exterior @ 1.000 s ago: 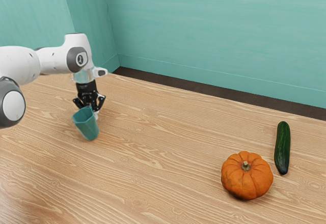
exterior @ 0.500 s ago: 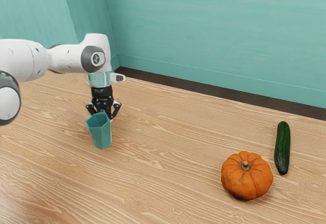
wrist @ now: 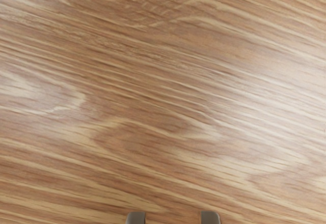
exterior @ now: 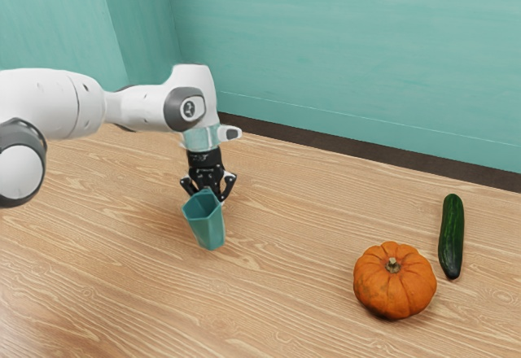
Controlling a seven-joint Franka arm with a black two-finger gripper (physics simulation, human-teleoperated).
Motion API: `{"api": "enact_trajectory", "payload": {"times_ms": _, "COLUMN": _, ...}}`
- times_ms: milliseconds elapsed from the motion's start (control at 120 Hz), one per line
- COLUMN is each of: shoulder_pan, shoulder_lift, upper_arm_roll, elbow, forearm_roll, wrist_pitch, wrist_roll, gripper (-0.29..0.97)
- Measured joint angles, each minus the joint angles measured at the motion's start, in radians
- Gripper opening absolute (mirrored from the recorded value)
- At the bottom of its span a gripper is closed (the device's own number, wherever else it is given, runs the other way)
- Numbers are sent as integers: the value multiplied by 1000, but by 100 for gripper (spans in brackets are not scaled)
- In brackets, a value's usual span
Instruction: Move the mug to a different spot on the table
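The white jointed robot arm (exterior: pixel 98 106) reached in from the exterior view's left, and its black two-finger end effector (exterior: pixel 208 189) pointed down over the light wooden counter (exterior: pixel 309 211). Its fingers were drawn in on the rim of the teal faceted mug (exterior: pixel 205 224), pinching the wall from two sides (the grip was on the rim alone, not around the body). The mug hung directly beneath the hand with its open mouth up and its body slightly tilted, the base leaning toward the exterior view's right. Whether that base touched the wood or floated just above it could not be told. Well apart from the mug, toward the exterior view's right, sat a round orange ribbed pumpkin (exterior: pixel 394 280) with a short brown stem. Near it, farther right and a little farther back, lay a dark green cucumber (exterior: pixel 451 235). The two did not touch. Behind the counter ran a dark baseboard (exterior: pixel 366 148) under a plain teal wall (exterior: pixel 342 49). In the wrist view, streaked wood grain lay below the hand.
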Motion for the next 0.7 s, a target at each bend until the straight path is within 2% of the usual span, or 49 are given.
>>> {"api": "enact_trajectory", "payload": {"times_ms": 417, "shoulder_pan": -9, "shoulder_lift": 34, "upper_arm_roll": -32, "elbow": -71, "forearm_roll": -1, "wrist_pitch": 100, "wrist_roll": -72, "gripper": -4}}
{"api": "enact_trajectory", "payload": {"times_ms": 575, "shoulder_pan": -8, "shoulder_lift": 32, "upper_arm_roll": -50, "elbow": -71, "forearm_roll": -2, "wrist_pitch": 113, "wrist_roll": -81, "gripper": 30}}
{"api": "enact_trajectory", "payload": {"times_ms": 700, "shoulder_pan": -5, "shoulder_lift": 26, "upper_arm_roll": -51, "elbow": -65, "forearm_roll": -2, "wrist_pitch": 110, "wrist_roll": -84, "gripper": 47}}
